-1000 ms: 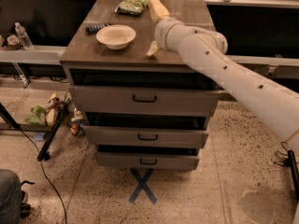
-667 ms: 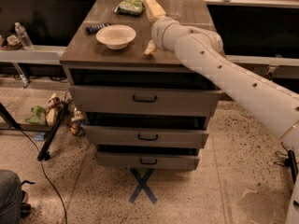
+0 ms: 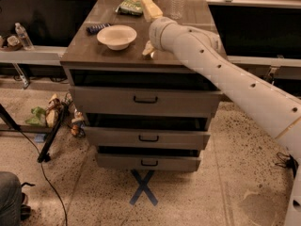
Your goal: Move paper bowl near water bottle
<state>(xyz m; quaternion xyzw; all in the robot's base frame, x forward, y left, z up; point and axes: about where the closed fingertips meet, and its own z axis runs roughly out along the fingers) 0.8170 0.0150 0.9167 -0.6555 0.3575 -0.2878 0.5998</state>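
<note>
End effector (image 3: 148,50) low over drawer unit (image 3: 82,53), just beside paper bowl (image 3: 116,36), open or closed unclear, water bottle (image 3: 177,1) behind

Thick cream-white tubular arm (image 3: 225,76), small dark holes, rounded joint, pale claw (image 3: 148,50) at its tip over the cabinet (image 3: 146,95)

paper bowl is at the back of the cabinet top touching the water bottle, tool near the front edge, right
Not quite. In the camera view the paper bowl sits toward the front of the cabinet top, well apart from the water bottle, which stands at the back. The tool is near the front edge, beside the bowl.
</note>
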